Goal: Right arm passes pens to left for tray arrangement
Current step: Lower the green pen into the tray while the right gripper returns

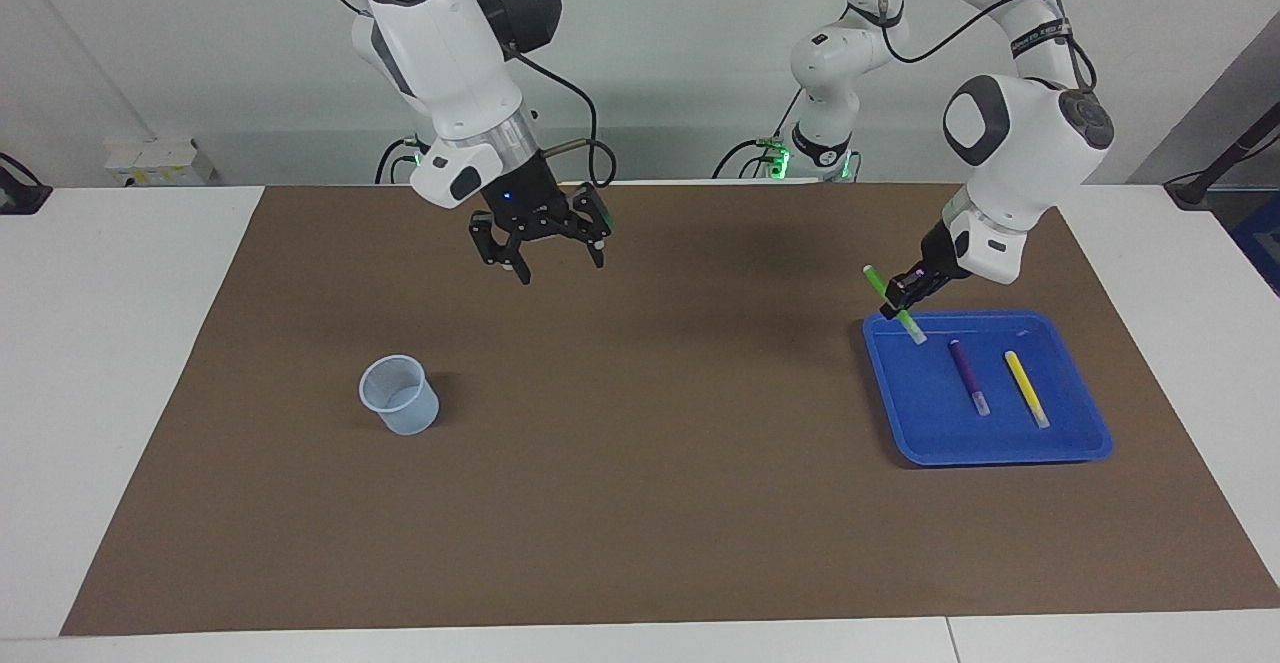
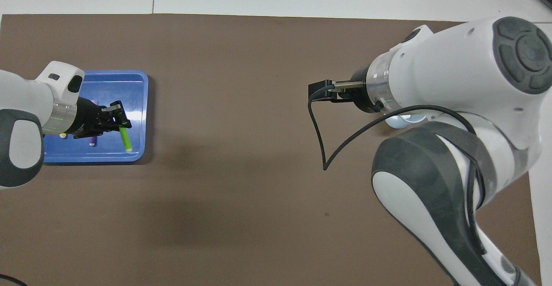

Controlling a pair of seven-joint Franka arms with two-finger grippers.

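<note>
The left gripper (image 1: 908,293) pinches the green pen (image 1: 895,304) slantwise over the blue tray (image 1: 1000,448), beside the purple pen (image 1: 968,376) and yellow pen (image 1: 1026,388), ready for arranging, while the right gripper (image 1: 548,255) hangs wide open and empty above the mat, well apart from that tray.

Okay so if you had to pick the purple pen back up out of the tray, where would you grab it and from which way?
Grip the purple pen at mid-barrel, coming straight down from above. It lies flat on the floor of the tray, with a clear gap between it and the yellow pen. Set the fingers across its length, one on each long side.
</note>
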